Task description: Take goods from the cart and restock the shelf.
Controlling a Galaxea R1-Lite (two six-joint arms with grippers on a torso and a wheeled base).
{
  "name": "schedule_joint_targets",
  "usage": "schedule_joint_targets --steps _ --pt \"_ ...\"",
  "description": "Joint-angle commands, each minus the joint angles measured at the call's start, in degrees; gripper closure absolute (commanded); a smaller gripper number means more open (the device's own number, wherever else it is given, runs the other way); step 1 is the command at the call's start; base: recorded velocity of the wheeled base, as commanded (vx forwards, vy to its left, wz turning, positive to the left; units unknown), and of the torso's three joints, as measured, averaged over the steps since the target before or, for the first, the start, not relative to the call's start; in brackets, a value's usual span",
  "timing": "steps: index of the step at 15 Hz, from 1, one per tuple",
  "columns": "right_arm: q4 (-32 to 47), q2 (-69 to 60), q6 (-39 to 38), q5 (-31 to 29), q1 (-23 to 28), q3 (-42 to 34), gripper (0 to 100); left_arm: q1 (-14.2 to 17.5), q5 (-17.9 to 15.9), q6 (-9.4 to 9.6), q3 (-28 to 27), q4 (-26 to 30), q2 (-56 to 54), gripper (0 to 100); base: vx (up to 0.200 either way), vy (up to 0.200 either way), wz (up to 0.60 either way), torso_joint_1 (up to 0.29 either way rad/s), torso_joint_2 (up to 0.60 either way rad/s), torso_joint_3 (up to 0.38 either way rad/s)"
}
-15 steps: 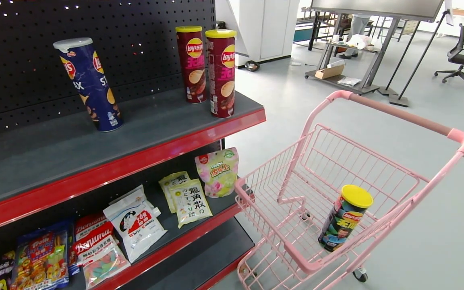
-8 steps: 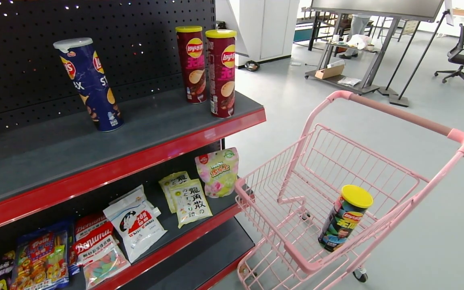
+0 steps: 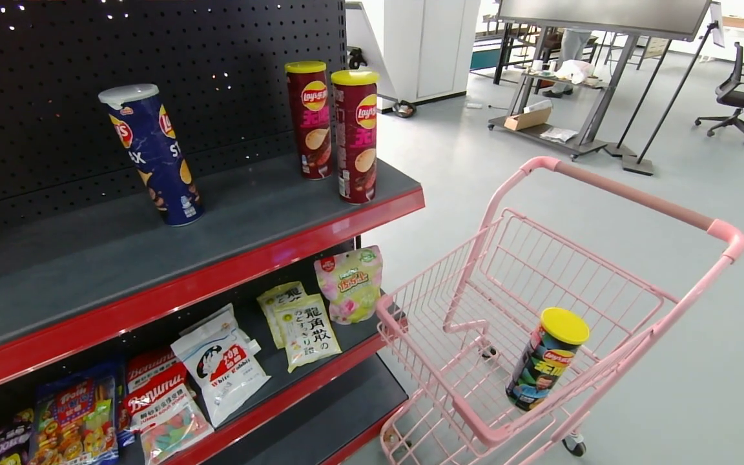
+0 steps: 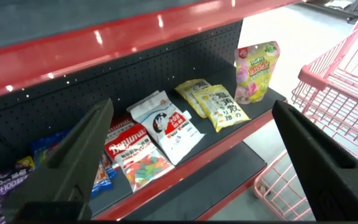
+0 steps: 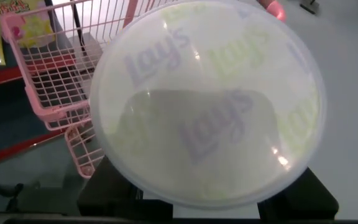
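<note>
Right wrist view looks onto the clear lid of a chip can (image 5: 207,106). The right gripper (image 5: 216,202) evidently has the can clamped by its body, lid toward the camera, above the floor beside the pink cart (image 5: 42,93). Carried like this, it can probably be stood straight onto the shelf. The left gripper (image 4: 191,109) is spread wide with nothing between its fingers and faces the lower shelf (image 4: 211,142) of snack bags, free for the next item. On the upper shelf (image 3: 120,258) a blue can (image 3: 152,155) stands toward the back. Two maroon cans (image 3: 354,135) stand at the right end, one by the front edge, so bare board lies between for new stock. A yellow-lidded can (image 3: 546,368) waits upright against the cart's right side wall.
</note>
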State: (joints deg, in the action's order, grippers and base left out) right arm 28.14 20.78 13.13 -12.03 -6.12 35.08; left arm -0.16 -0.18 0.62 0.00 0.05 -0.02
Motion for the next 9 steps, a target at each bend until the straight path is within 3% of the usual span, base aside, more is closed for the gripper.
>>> schedule_joint_targets --steps 1,9 --pt "-1.33 2.07 -0.03 -0.01 -0.38 -0.02 100 -0.02 0.01 -0.01 0.00 0.04 0.02 0 0.000 0.000 0.00 0.207 -0.56 -0.354" --pt "-7.39 8.83 0.05 -0.18 -0.21 0.07 100 -0.02 0.01 -0.01 0.00 0.04 0.02 0 0.000 0.000 0.00 0.187 -0.46 -0.273"
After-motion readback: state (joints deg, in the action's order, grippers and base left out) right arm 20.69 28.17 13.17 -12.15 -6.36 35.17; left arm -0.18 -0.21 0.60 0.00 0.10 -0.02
